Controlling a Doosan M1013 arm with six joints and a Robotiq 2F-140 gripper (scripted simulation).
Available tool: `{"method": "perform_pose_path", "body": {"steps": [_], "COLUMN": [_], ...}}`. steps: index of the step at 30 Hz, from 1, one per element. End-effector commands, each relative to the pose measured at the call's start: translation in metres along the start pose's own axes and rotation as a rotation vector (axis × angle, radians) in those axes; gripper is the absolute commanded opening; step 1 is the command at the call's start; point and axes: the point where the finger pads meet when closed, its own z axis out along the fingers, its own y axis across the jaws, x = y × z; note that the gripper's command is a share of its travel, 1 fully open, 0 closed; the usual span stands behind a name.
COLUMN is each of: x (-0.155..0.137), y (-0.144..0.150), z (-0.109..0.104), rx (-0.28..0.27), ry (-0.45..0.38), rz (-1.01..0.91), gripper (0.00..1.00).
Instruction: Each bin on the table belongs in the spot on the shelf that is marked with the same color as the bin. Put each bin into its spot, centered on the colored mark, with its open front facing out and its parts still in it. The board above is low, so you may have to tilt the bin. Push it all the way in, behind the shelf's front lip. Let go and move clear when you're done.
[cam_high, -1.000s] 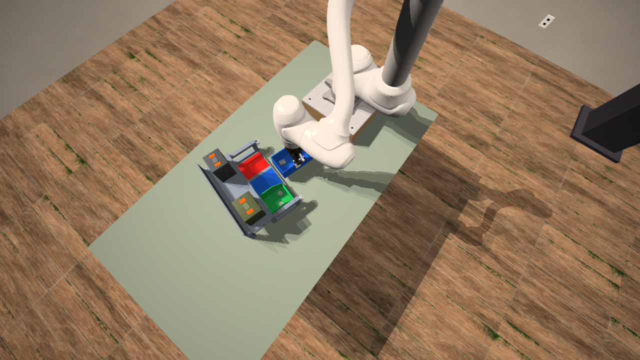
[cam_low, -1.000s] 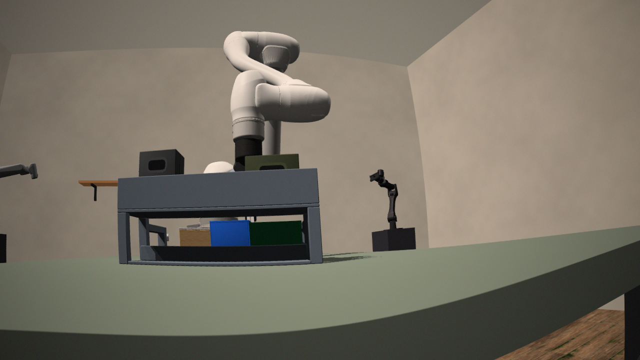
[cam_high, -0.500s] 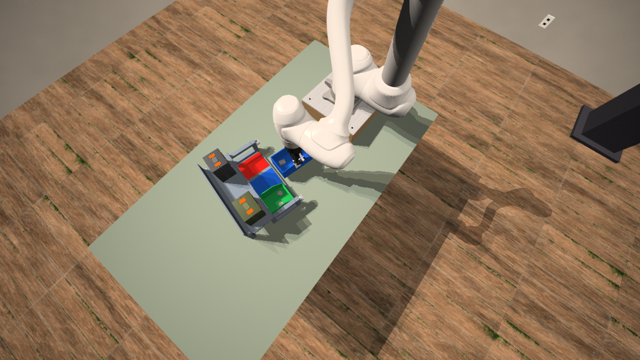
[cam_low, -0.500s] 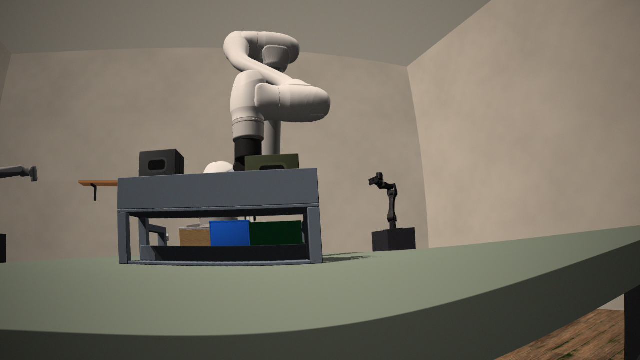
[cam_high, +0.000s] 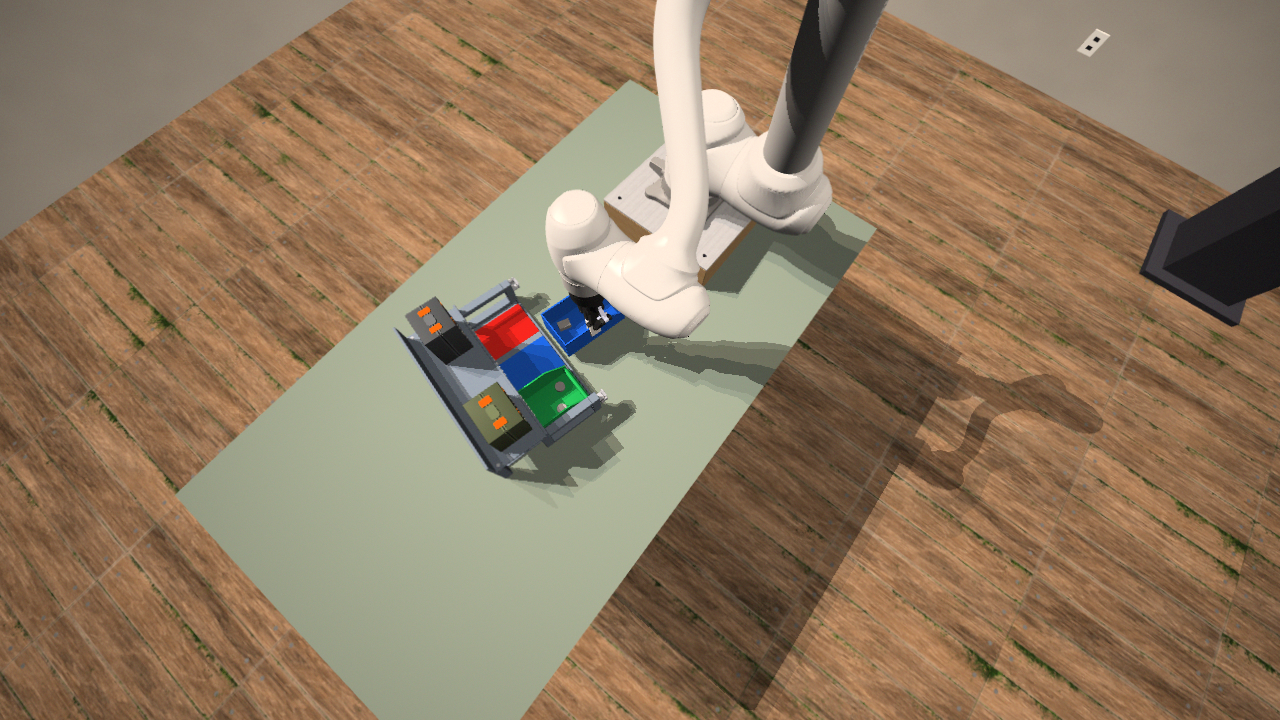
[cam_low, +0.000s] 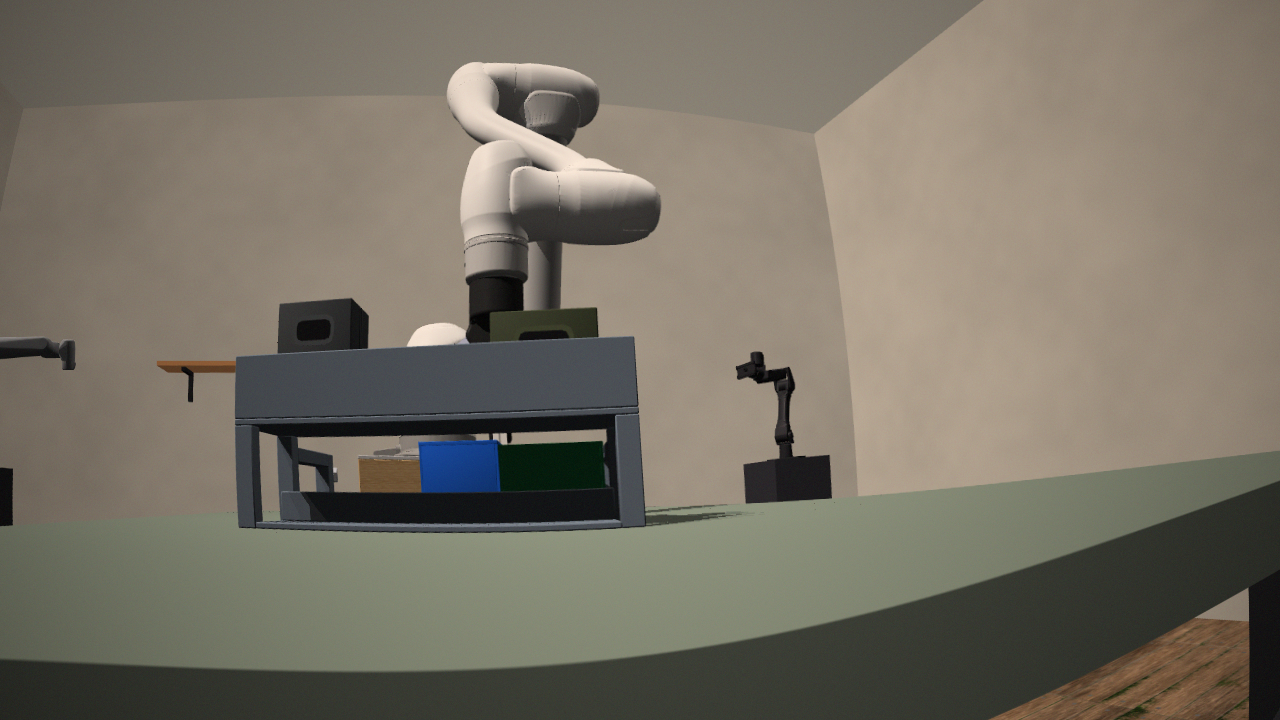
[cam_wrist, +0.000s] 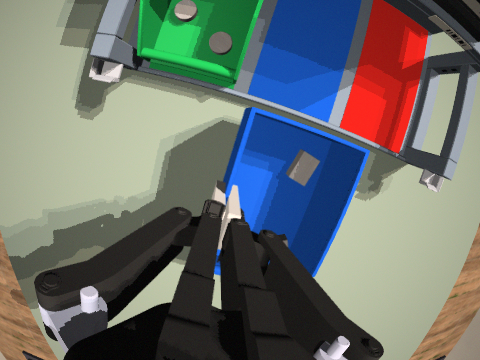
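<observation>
My gripper (cam_high: 595, 319) (cam_wrist: 223, 197) is shut on the side wall of the blue bin (cam_high: 575, 338) (cam_low: 459, 466) (cam_wrist: 327, 200). The bin is just outside the shelf's front lip (cam_wrist: 290, 112), turned slightly, in front of the blue mark (cam_high: 534, 360) (cam_wrist: 305, 55). I cannot tell whether it touches the lip. A grey block (cam_high: 563, 324) (cam_wrist: 303, 168) lies in it; another part is mostly hidden behind the fingers. The green bin (cam_high: 546, 404) (cam_low: 551, 466) (cam_wrist: 172, 42) sits on the shelf with round parts in it. The red mark (cam_high: 507, 331) (cam_wrist: 382, 85) is bare; no red bin shows.
The shelf's upper board (cam_low: 434, 380) carries a dark box (cam_high: 438, 331) (cam_low: 315, 325) and an olive box (cam_high: 496, 418) (cam_low: 550, 322). Side frames stand at both shelf ends, the red-side one (cam_wrist: 462, 110) beyond the red mark. The robot's base plate (cam_high: 646, 207) is behind the blue bin.
</observation>
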Motion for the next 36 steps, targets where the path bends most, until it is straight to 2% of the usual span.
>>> {"method": "perform_pose_path", "body": {"steps": [1,17,29,36], "x": [0.0041,0.0056,0.0099,0.0109], "y": [0.0004,0.0005,0.0007,0.0008], "z": [-0.0015,-0.0027,-0.0060,-0.0068], "rx": [-0.001,-0.002,-0.003,-0.003], "ry": [0.002,-0.033,-0.128,-0.151], "rz": [-0.008,-0.008,-0.008,-0.008], "gripper": [0.10,0.10,0.10,0.10]}}
